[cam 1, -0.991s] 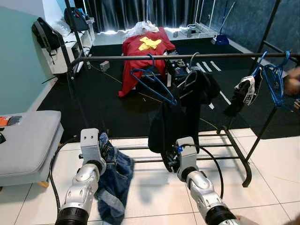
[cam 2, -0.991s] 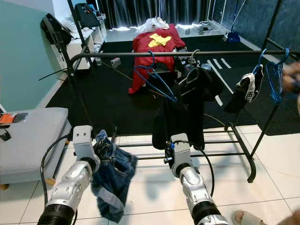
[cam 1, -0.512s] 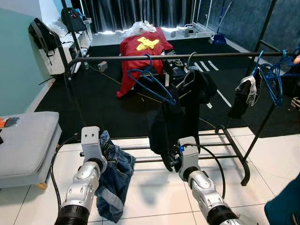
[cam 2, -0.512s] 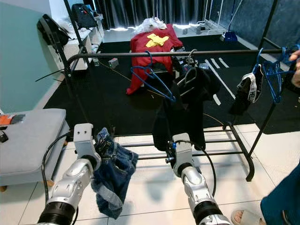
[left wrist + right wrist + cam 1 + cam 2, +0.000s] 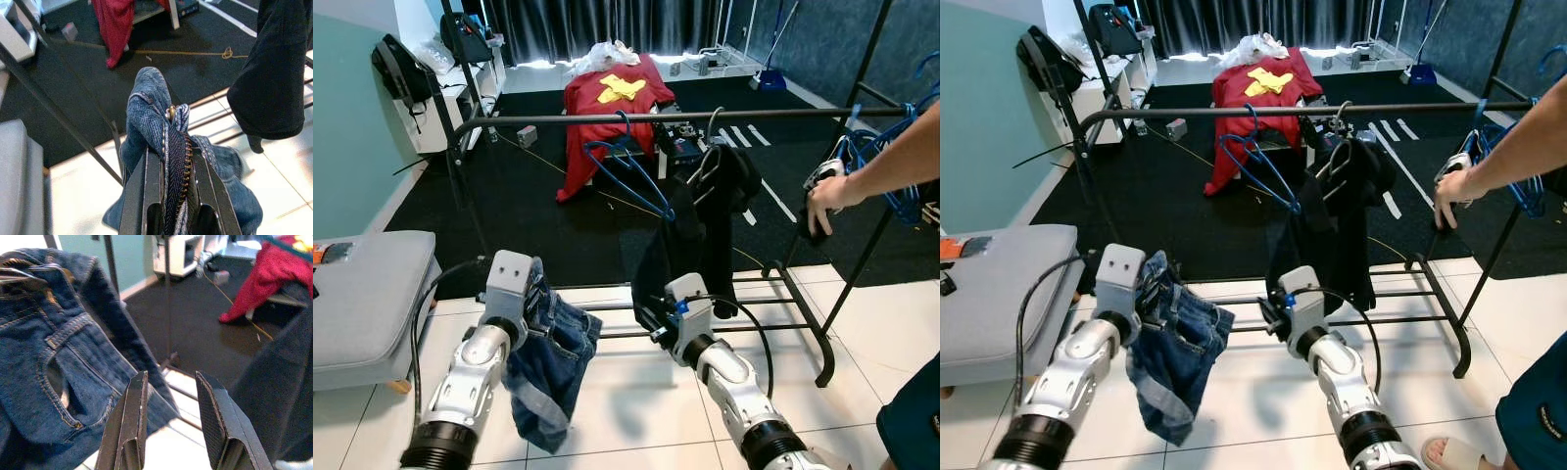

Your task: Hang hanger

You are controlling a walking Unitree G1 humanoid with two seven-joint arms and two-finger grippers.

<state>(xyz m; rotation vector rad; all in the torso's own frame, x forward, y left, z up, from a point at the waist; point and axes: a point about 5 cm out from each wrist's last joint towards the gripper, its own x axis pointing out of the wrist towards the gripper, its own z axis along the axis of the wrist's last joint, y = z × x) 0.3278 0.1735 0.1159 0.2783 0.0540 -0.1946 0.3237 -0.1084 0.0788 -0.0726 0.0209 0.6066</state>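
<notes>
Denim comes first: the left gripper has its two black fingers clamped on the zip fly of a pair of blue jeans, which hang limp below it just in front of the rack's low bars. That cloth looks soft and fairly heavy, so it will sag and swing. The fly is a thick, seamed fold and, I judge, a secure place to pinch. I can make out no hanger inside the jeans.

Beside it, the right gripper is spread and empty, its fingers pointing across at the jeans, close to the hem of a black garment.

Further back runs the black metal clothes rail. On it hangs the empty blue wire hanger, tilted, just beside the black garment on its own dark hanger. The blue one looks light, thin and springy, likely to twist or slip in smooth fingers. I would take it at the neck under the hook, or on the straight bottom bar.

At the rail's right end, a person's hand holds a small black-and-white garment beside a bunch of blue hangers.

Beyond lies a red cloth with a yellow patch over something low. I can read no brand, label or writing anywhere.
</notes>
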